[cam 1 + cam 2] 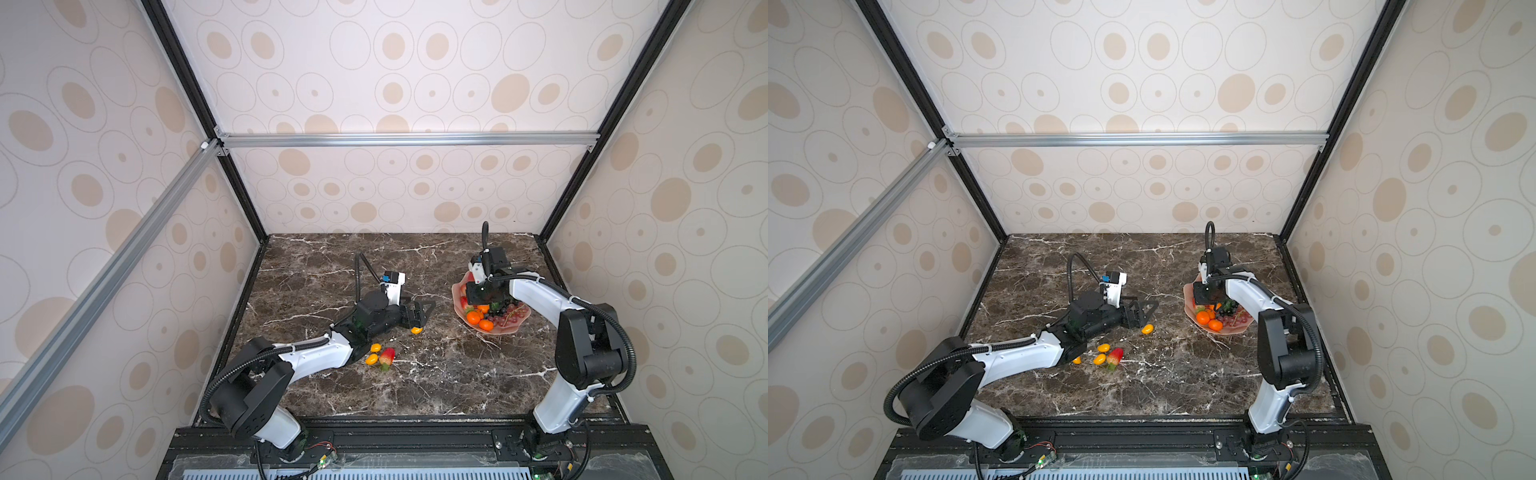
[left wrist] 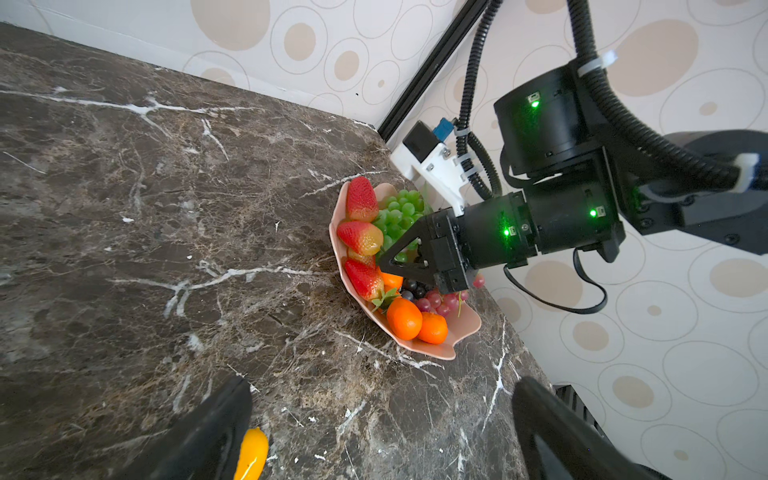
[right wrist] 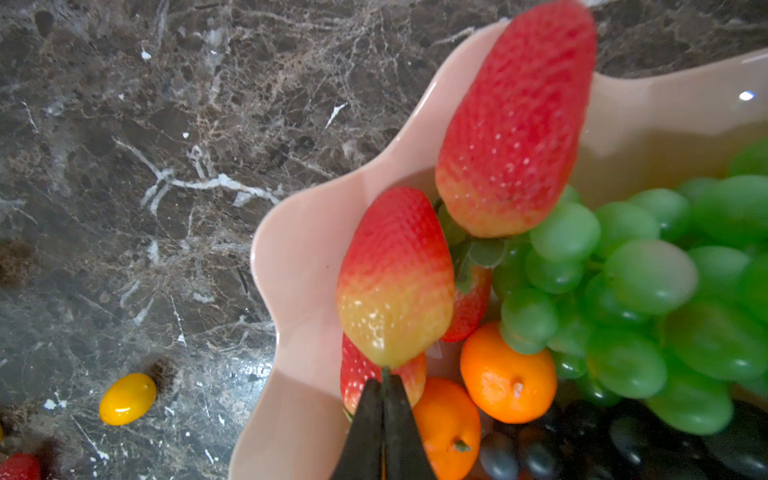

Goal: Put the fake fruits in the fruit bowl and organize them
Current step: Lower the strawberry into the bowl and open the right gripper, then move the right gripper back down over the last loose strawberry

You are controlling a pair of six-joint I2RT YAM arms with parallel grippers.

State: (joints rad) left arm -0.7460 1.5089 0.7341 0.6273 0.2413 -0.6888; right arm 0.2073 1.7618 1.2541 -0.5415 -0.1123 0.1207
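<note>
the pink fruit bowl (image 2: 432, 353) is sitting on the right side of the table (image 1: 332, 270), holding strawberries (image 2: 361, 199) along one rim, green grapes (image 2: 399, 212), dark grapes (image 2: 411, 286), red grapes (image 2: 434, 299) and oranges (image 2: 404, 319). the right pincer (image 2: 380, 264) is hovering over it, jaws pressed together, gripping a strawberry by its stem. the left pincer (image 1: 426, 314) is lying low near the table's middle, spread wide and empty, with a yellow oval fruit (image 1: 415, 331) just beside one finger. three more ovals (image 1: 375, 347) and a strawberry (image 1: 386, 356) are lying by the left arm (image 1: 316, 357).
</note>
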